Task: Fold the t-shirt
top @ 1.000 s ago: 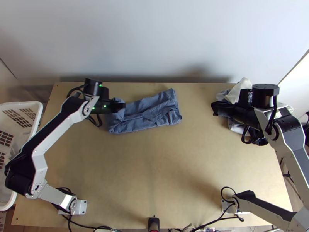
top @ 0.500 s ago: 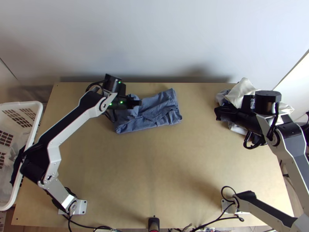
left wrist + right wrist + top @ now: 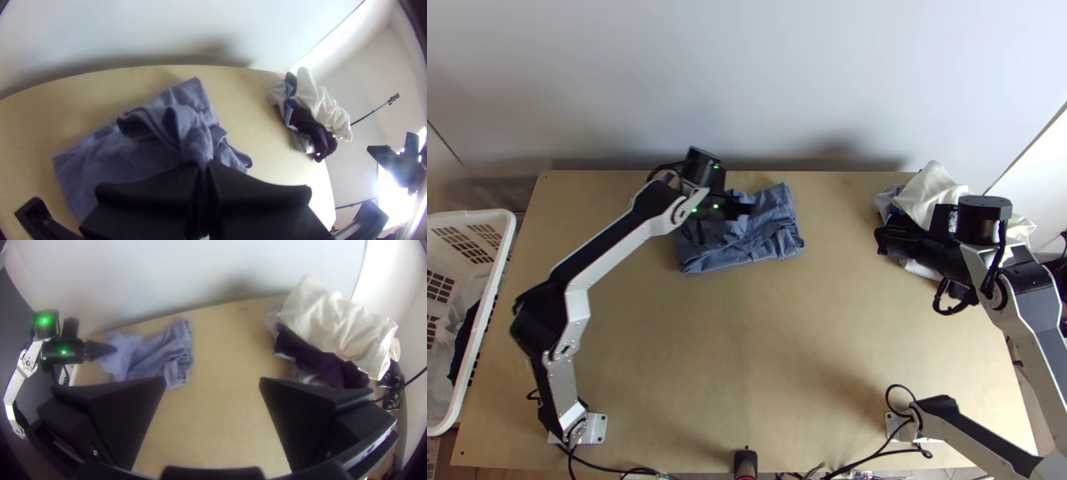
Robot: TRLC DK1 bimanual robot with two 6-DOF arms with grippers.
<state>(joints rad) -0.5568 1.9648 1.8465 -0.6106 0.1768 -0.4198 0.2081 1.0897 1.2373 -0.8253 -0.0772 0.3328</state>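
The blue-grey t-shirt (image 3: 767, 232) lies as a folded bundle near the table's far edge, left of the middle. My left gripper (image 3: 747, 208) is over its far part. In the left wrist view my left gripper (image 3: 203, 171) is shut on a bunched, raised part of the t-shirt (image 3: 120, 155), which curls over above the rest. Off to the right, my right gripper (image 3: 881, 240) stands by the clothes pile. Seen from its wrist, my right gripper (image 3: 212, 382) is open, with bare table between its fingers.
A pile of white and dark clothes (image 3: 931, 192) lies at the table's far right corner. Left of the table stands a white basket (image 3: 503, 232) with cloth inside. A wall runs behind the far edge of the table (image 3: 747, 344).
My left gripper has moved right with the held cloth, and the t-shirt's left end has shifted right, leaving the bundle shorter. The right gripper has shifted slightly right and nearer the table's near edge.
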